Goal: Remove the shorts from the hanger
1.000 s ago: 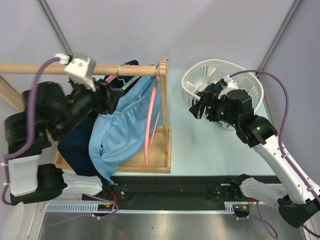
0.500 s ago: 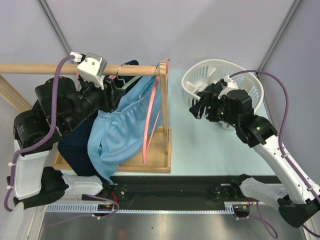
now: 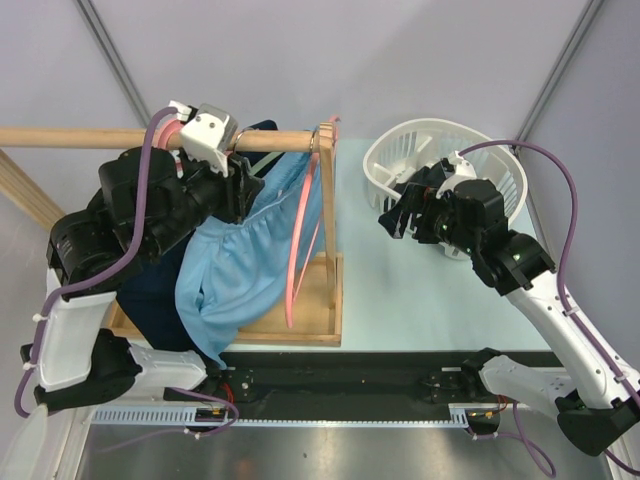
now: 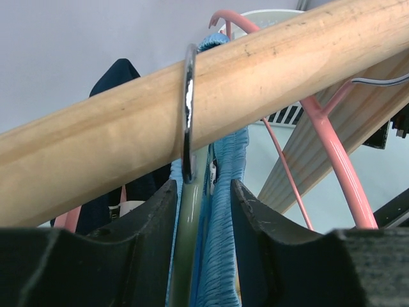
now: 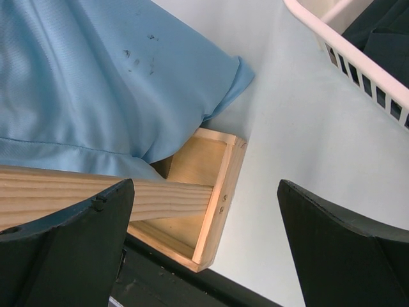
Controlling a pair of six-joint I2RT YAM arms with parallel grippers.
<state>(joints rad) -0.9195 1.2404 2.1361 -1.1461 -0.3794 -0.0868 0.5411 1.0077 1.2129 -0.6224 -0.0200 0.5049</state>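
Left wrist: left pincer (image 4: 203, 192) straddles hanger (image 4: 189, 109) and shorts (image 4: 225, 185), grip unclear; right pincer (image 5: 204, 192) spread.

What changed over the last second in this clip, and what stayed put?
The left gripper moved right along the wooden rod to the hanger hook. Its fingers now straddle the hanger neck and the waistband of the light blue shorts; whether they grip is unclear. The right gripper stayed open by the white basket, and the shorts still hang.

blue shorts (image 3: 240, 270) hanging, left fingers (image 3: 243, 188) perhaps gripping
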